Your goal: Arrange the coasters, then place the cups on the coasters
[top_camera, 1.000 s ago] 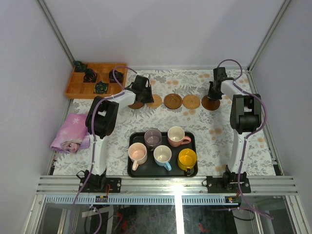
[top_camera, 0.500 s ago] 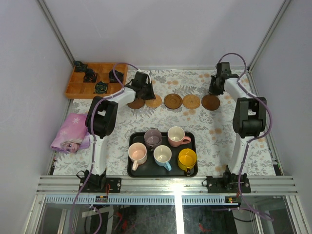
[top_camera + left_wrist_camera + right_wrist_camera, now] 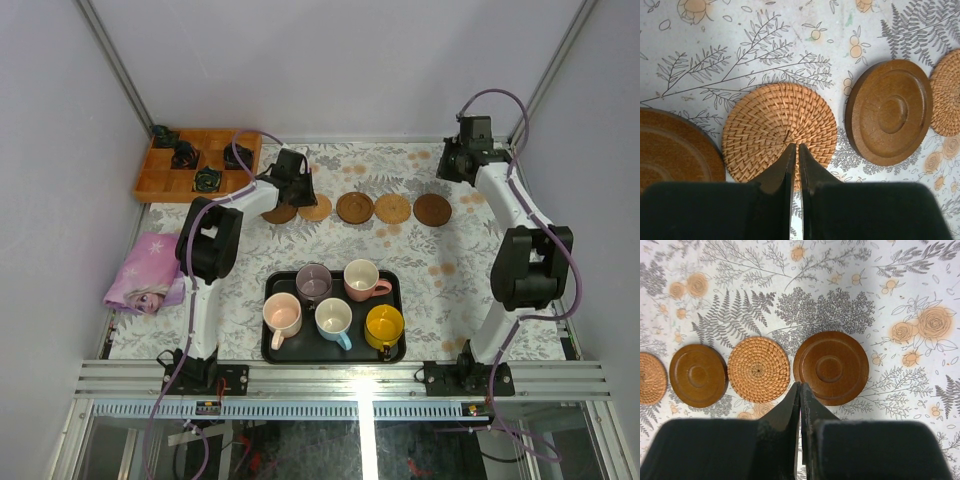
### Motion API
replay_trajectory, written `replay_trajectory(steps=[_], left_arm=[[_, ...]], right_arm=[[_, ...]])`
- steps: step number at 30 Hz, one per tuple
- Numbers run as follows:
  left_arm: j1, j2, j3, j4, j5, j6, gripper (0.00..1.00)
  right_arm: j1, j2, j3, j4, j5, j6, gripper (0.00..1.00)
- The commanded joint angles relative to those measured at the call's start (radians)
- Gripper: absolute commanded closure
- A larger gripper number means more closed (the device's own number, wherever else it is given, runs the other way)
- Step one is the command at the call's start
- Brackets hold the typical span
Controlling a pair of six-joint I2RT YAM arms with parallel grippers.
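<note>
Nearest the arm bases, five cups are seen packed close together on a black tray, none yet set on a coaster. Farther back, five coasters are laid in a line across the flowered cloth, wooden and woven ones alternating. The left gripper is held with its fingers pressed together, nothing pinched, the tips over the middle of a woven coaster; whether it is touched cannot be told. The right gripper, farthest back, is raised with its fingers likewise pressed together and empty. The arranging looks nearly done. A sideways push could drive the woven coaster against or over the wooden coaster just beside it. Later, neighbouring cups could be knocked on the crowded tray, and handles could clash in so tight a row.
</note>
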Motion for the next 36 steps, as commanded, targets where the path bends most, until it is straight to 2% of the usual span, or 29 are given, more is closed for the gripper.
replay_trajectory(steps=[1, 8, 21, 29, 32, 36], left_arm=[[-0.010, 0.023, -0.009, -0.018, -0.034, 0.010, 0.96], [-0.013, 0.051, 0.006, -0.050, -0.038, 0.016, 0.96], [-0.037, 0.014, -0.069, -0.022, -0.023, 0.002, 0.96], [-0.035, -0.025, -0.081, -0.015, -0.099, 0.003, 0.96], [-0.032, -0.043, -0.071, -0.018, -0.127, 0.009, 0.96], [-0.028, -0.055, -0.052, -0.018, -0.138, 0.016, 0.96]], right_arm=[[-0.004, -0.092, -0.010, 0.020, -0.002, -0.010, 1.00], [-0.005, -0.134, -0.037, 0.018, -0.009, 0.001, 1.00], [-0.004, -0.165, -0.048, 0.019, -0.021, 0.027, 1.00], [-0.004, -0.164, -0.056, 0.012, -0.027, 0.025, 0.99], [-0.004, -0.165, -0.060, 0.013, -0.031, 0.023, 0.95], [-0.004, -0.200, -0.069, 0.019, -0.037, 0.017, 0.85]])
